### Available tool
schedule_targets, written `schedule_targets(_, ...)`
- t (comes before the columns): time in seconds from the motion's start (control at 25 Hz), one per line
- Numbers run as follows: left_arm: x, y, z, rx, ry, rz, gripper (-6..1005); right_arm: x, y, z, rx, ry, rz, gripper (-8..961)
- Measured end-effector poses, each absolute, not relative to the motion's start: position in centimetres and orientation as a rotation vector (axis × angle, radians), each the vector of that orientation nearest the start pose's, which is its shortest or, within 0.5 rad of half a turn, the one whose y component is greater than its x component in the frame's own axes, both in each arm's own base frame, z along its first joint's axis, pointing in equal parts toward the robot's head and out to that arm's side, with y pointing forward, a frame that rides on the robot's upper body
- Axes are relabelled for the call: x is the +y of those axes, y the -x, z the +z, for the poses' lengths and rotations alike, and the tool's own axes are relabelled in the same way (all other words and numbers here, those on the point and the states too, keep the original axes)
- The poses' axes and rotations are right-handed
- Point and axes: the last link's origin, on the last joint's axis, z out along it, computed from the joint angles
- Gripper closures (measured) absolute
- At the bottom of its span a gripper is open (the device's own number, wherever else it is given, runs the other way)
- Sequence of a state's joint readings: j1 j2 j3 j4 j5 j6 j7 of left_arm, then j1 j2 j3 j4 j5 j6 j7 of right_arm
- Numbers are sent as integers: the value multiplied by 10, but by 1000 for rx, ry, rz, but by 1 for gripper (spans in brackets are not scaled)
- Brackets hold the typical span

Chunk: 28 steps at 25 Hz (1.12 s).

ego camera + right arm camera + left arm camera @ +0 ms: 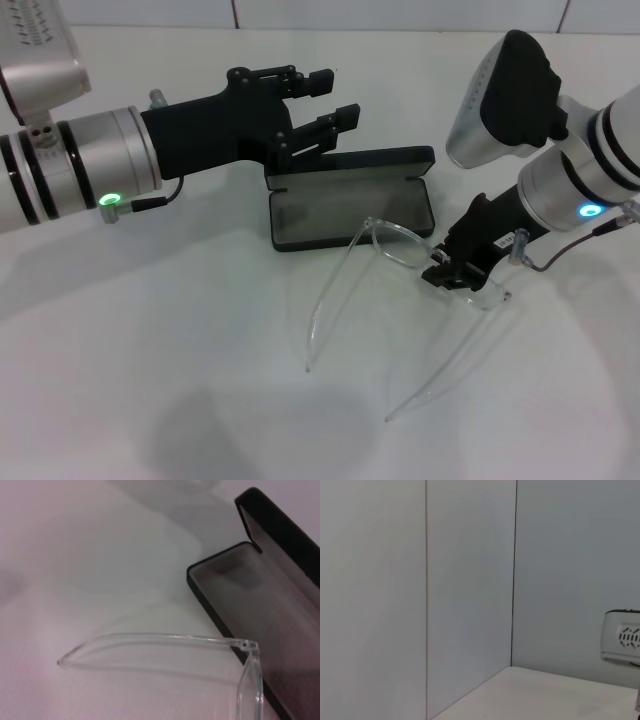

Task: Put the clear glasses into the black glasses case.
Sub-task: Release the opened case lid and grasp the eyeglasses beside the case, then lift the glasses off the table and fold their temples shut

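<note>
Transparent, colourless plastic forms the clear glasses (400, 245), whose frame front has its middle, at the bridge, between the narrow-set fingers of the right gripper (447, 272). The left half of the front runs away from those fingers toward the black rectangular hard-shell glasses case (350, 200), which lies open just beyond with its grey lining upward and its lid tilted back. Both long thin temple arms are unfolded and trail back toward the robot, away from the case, their tips on the white table (200, 400). In the right wrist view one temple of the clear glasses (165, 640) ends just beside the near rim of the case (225, 605). Frame front lies at a slant to the case tray, but the coming move looks like a short carry forward from the right fingers. The left gripper (325, 100) hovers behind the case lid, fingers spread and holding nothing.
</note>
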<state>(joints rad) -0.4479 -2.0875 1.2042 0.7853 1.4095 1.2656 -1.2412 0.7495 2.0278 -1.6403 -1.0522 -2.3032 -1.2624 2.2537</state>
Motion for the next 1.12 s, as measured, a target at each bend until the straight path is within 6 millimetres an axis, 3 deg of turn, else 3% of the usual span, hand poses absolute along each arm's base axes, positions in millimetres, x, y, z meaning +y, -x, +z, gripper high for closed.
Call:
schedule_targets(0.84, 353, 200, -20, -300, 2583, -881, 514, 370, -153, -80, 295, 2887, -413, 775)
schedule_targets(0.96, 352, 201, -20, -327, 2580, -892, 514, 366, -154, -75, 303, 2905, -364, 788)
schedule_targets(1.12, 345, 200, -19, -328, 2605, -935, 513, 362, -164, -49, 355, 2924, -185, 806)
